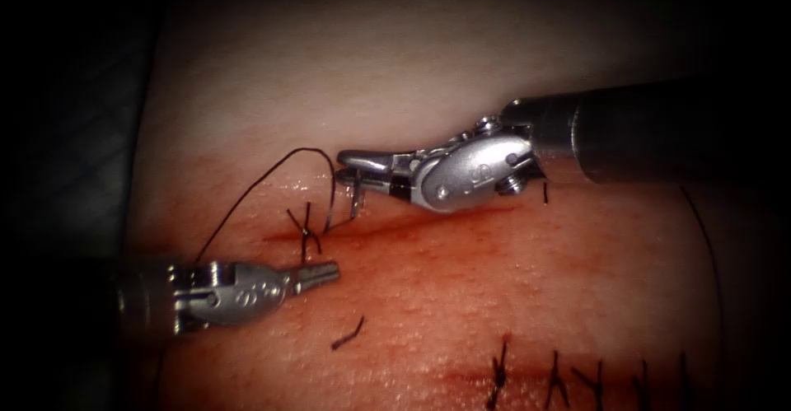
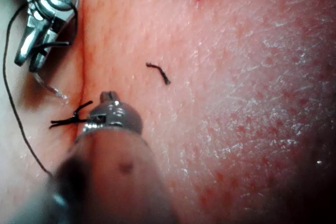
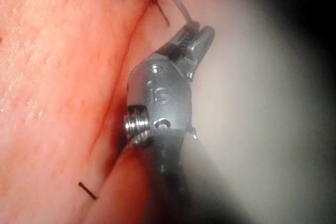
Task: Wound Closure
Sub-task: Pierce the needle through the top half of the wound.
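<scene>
One knotted stitch [image 1: 306, 234] sits at the left end of the cut [image 1: 428, 217] in the tissue [image 1: 535, 296], and most of the cut to its right lies unstitched, so I judge the closure to be early on this line. No single step can be named from this moment.

The right tool [image 1: 350, 168] comes in from the right on the far side of the cut, shaft nearly level and wrist bent so the tips point left. Its jaws stand slightly apart at the needle [image 1: 356, 199] near one end of its curve. The needle hangs down from them toward the cut, just right of the knot, and I cannot tell whether its tip is in the tissue.

The thread [image 1: 247, 193] rises in a slack loop on the far side and trails left past the other shaft.

The left tool [image 1: 325, 273] lies low on the near side, pointing right, its tips just near of the knot. Its jaws are pressed together and seem to hold nothing.

A cut end of thread [image 1: 348, 334] lies loose nearer still, and a row of finished stitches [image 1: 498, 374] runs along the near right.

Any next move calls for a firm hold on the needle and for keeping the slack loop clear of both tools
</scene>
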Motion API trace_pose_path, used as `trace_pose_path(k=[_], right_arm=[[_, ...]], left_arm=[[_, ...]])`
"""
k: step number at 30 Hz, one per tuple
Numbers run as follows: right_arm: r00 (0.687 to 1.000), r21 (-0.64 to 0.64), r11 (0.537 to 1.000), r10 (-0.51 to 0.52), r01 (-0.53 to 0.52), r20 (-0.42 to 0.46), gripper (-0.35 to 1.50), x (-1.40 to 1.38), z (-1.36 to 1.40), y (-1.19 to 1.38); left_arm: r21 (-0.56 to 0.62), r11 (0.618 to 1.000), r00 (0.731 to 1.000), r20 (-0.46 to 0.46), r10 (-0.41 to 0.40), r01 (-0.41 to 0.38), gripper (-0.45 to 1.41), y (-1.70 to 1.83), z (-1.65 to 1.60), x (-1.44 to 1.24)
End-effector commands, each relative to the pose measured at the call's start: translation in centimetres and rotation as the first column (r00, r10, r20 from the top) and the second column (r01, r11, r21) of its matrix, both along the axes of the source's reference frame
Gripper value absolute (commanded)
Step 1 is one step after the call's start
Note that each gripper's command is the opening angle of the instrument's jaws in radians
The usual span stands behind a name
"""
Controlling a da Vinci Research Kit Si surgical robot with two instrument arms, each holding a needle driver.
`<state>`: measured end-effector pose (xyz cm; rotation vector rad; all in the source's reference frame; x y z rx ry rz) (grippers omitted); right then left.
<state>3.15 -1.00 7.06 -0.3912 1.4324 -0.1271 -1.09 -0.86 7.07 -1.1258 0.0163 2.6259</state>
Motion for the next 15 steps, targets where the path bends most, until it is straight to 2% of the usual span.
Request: trace_pose_path(k=[1, 10, 15], right_arm=[[1.000, -0.039, 0.999, -0.015, 0.015, 0.003, -0.35, 0.05, 0.07, -0.09], [0.997, -0.099, 0.993, -0.059, 0.063, 0.039, -0.35, 0.05, 0.38, -0.44], [0.996, -0.078, 0.995, -0.062, 0.066, 0.057, -0.35, 0.01, 0.56, -0.56]], left_arm=[[0.000, 1.000, 1.000, 0.000, -0.001, 0.001, -0.45, 0.00, 0.06, -0.06], [0.000, 1.000, 1.000, 0.000, -0.001, 0.001, -0.45, 0.00, 0.06, -0.05], [0.000, 1.000, 1.000, -0.001, -0.001, 0.001, -0.45, 0.01, 0.08, -0.05]])
